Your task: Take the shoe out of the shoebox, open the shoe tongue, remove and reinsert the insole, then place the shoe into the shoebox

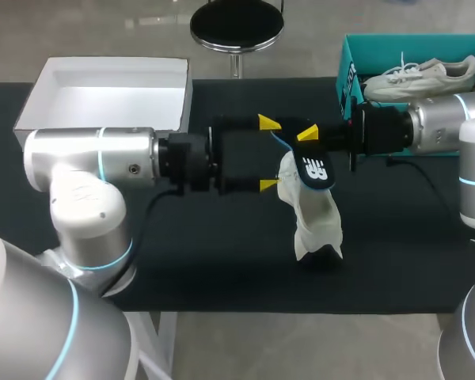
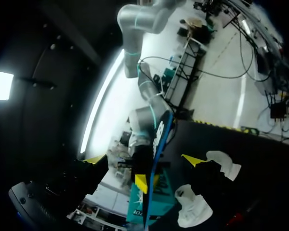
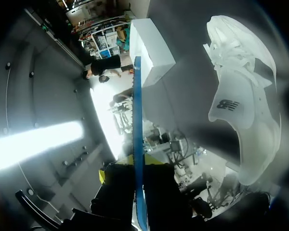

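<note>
head: matte black counter (image 1: 222, 261); soft white shoe (image 1: 315, 215) stands mid-counter, well off every edge; white shoebox (image 1: 111, 95) at far-left corner; right end effector (image 1: 310, 142) clamps flat black insole (image 1: 317, 169) above shoe | left wrist: left end effector (image 2: 143, 160) spread wide, insole edge-on between fingers, untouched | right wrist: thin blue insole edge runs between clenched fingers, shoe beside

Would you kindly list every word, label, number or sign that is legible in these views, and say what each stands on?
On the insole: a white logo mark on its dark top; no word to read.
On the shoe: a dark logo mark on its side; no word to read.
On the teal shoebox: white print on its wall, too blurred to read.
No number or other sign is legible.
</note>
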Motion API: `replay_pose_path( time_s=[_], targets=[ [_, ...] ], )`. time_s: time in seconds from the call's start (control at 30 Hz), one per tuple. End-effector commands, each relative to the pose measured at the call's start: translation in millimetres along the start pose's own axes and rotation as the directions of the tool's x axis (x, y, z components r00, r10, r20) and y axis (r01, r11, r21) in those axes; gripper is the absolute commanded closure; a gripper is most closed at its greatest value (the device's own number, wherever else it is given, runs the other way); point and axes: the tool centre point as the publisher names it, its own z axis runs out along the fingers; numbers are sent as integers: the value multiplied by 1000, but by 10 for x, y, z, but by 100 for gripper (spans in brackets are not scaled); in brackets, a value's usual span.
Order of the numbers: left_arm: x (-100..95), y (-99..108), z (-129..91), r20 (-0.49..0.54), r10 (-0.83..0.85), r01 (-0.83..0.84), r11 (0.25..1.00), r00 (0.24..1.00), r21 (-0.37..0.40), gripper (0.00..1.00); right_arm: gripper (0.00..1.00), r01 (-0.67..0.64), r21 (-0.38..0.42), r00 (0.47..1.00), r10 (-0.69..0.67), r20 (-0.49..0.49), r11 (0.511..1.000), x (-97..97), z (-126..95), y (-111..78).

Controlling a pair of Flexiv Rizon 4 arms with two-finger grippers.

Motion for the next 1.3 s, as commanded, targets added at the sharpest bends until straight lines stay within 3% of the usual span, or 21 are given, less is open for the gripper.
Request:
replay_pose_path(
  time_s=[0.03, 0.47, 0.63, 0.7, 0.73, 0.87, 0.97, 1.03, 1.23, 1.3],
  targets=[
    [5, 126, 453, 3, 12, -12, 1000, 1000, 0, 0, 100, 0, 0, 1000, 0, 1, 1000, -5, 13, 7],
    [114, 286, 750, -14, 29, -29, 998, 999, -47, 0, 100, 0, 0, 1000, 0, 1, 1000, -5, 13, 7],
    [75, 410, 756, 2, 20, -20, 997, 1000, -78, 2, 100, 0, 0, 1000, 0, 1, 1000, -5, 13, 7],
    [63, 451, 745, 3, 19, -19, 996, 1000, -82, 35, 100, 0, 0, 1000, 0, 1, 1000, -5, 13, 7],
    [61, 470, 742, 2, 20, -19, 996, 1000, -87, 47, 100, 0, 0, 1000, 0, 1, 1000, -5, 13, 7],
    [54, 526, 743, 6, 19, -18, 995, 1000, -97, 63, 100, 0, 0, 1000, 0, 1, 1000, -5, 13, 7],
    [57, 529, 743, 6, 19, -18, 995, 1000, -97, 66, 100, 0, 0, 1000, 0, 1, 1000, -5, 13, 7],
    [69, 518, 738, 5, 15, -15, 995, 1000, -94, 63, 100, 0, 0, 1000, 0, 1, 1000, -5, 13, 7],
    [98, 489, 733, -3, 19, -19, 996, 1000, -87, 37, 100, 0, 0, 1000, 0, 1, 1000, -5, 13, 7],
    [97, 488, 734, -3, 21, -21, 996, 1000, -87, 45, 100, 0, 0, 1000, 0, 1, 1000, -5, 13, 7]
  ],
)
